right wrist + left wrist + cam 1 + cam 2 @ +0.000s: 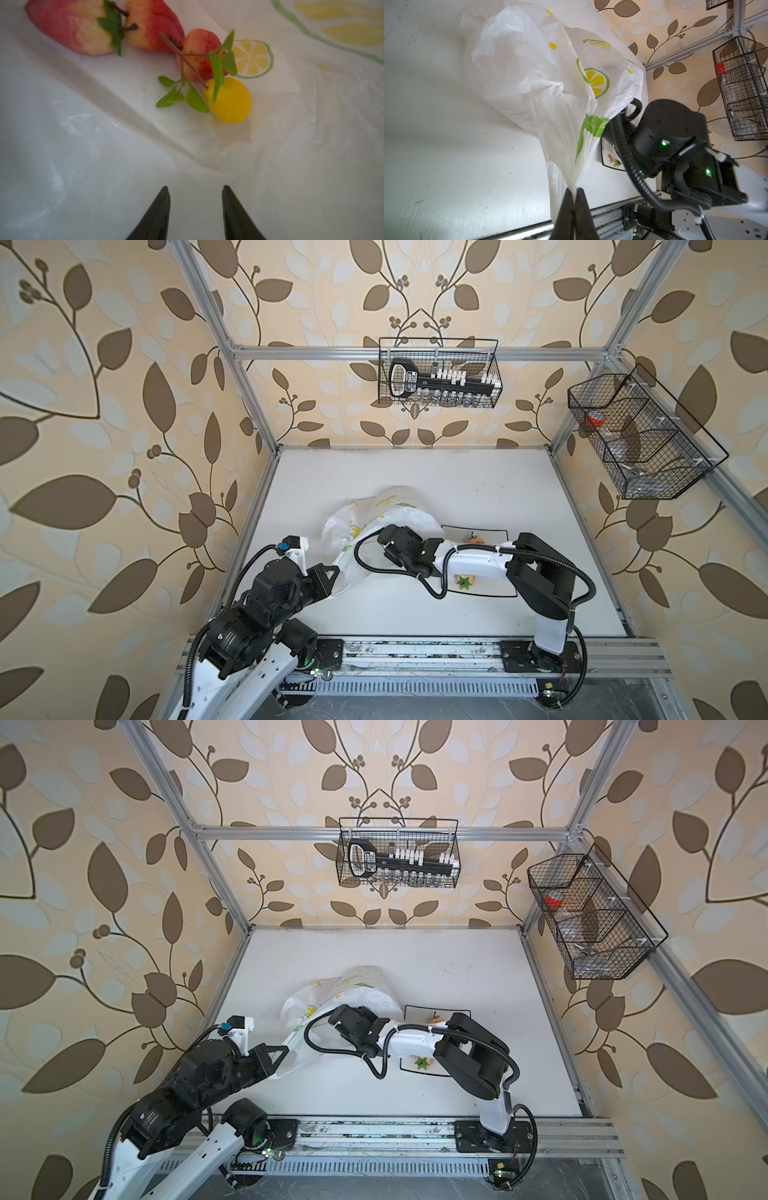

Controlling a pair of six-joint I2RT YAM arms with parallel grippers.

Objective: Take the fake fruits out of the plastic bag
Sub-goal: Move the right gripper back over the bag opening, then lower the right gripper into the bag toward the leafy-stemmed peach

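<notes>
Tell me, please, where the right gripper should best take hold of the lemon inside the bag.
Probably across the lemon's bare yellow body, coming straight on from the right gripper's side: that side is clear, while its leafy twig and the apples crowd the far side.

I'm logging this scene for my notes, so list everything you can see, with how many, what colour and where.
Bag: one, white with lemon prints, on table, left of plate.
Red fruits: three, red-pink, inside bag.
Lemon: one, yellow with green leaves, inside bag beside them.
Plate: one, white with black rim, right of bag.
Fruit on plate: at least two, reddish and green, partly hidden.
Baskets: two, black wire, hung above table, at back and right.
Table: one, white.
Left hand: black, shut on bag's edge.
Right hand: black, open, inside bag.
</notes>
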